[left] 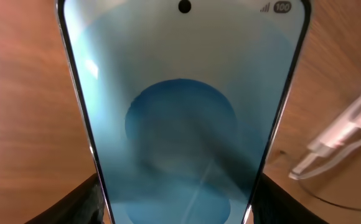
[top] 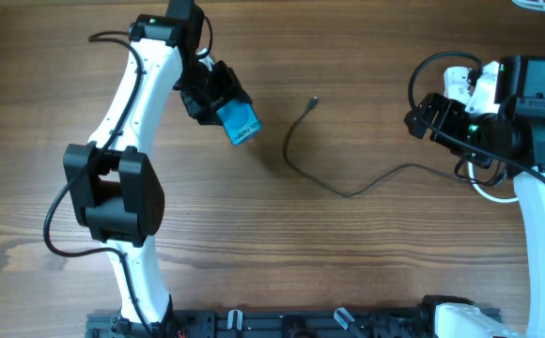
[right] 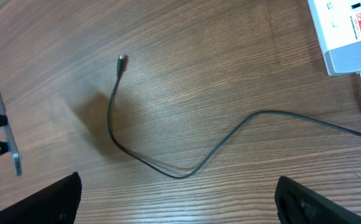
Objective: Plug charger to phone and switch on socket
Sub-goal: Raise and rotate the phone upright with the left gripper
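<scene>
The left end effector [top: 227, 111] is clamping the phone [left: 180, 112] by its two long edges, holding it seemingly clear of the worktop [top: 366, 263], cyan screen towards the wrist camera. The phone is looking rigid, smooth and slippery (glass, so probably fragile), so a firm edge grip is suiting it. The right end effector [right: 180, 205] is hovering with its fingers wide apart and nothing between them, above the charger [right: 179, 177], which is lying loose between the arms. That cable is looking light and limp, so gripping just behind the connector tip [right: 121, 60] is seeming wisest. The socket [right: 345, 28] is sitting beside the right arm.
</scene>
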